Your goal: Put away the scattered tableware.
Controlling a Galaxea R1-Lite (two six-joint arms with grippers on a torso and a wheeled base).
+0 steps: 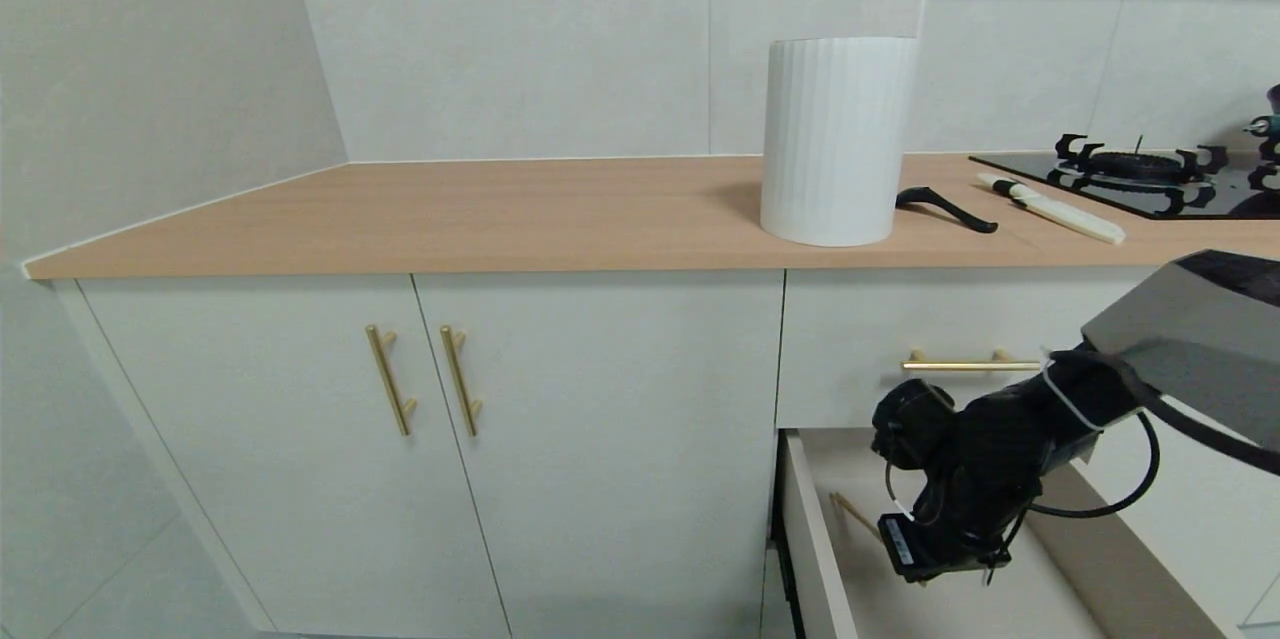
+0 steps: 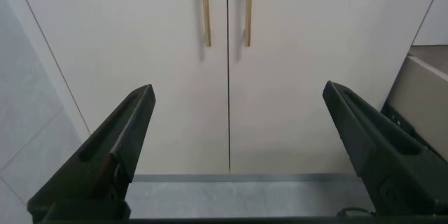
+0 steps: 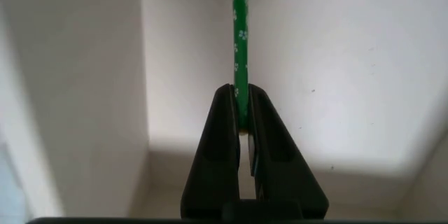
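The long wood-topped bench [image 1: 500,219] carries a tall white ribbed cylinder [image 1: 835,139] near its front edge, toward the right end. Just beside the cylinder lie a black curved-handled utensil [image 1: 945,207] and a cream-handled knife [image 1: 1050,207], between it and the black gas hob [image 1: 1130,181] at the right end. Both utensils are not yet put away.

Below that end, a white open drawer [image 1: 810,529] stands pulled out. The right arm hangs low over it, and the pale end of its chopstick is inside near the drawer's left wall.

The right tool [image 3: 241,94] is pinched tight on a slim green chopstick [image 3: 240,35] with small white flowers and a pale end. It grips near one end, so most of the chopstick juts out sideways from the fingers toward the back left of the drawer.

The left tool [image 2: 238,89] is spread wide and holds nothing. It faces the white cabinet doors with brass bar handles [image 2: 206,10] under the bench's middle.

The main risk is that long overhang. Held near one end, the green chopstick may pivot in the grip, or strike the drawer floor or wall if the arm lowers further. That could lever it out of the fingers.

If it is released from too high or at a slant, it could bounce, roll into a corner, or skip over the drawer's low wall to the floor.

The arm itself sits close to the drawer front and could nudge the drawer as it lifts out.
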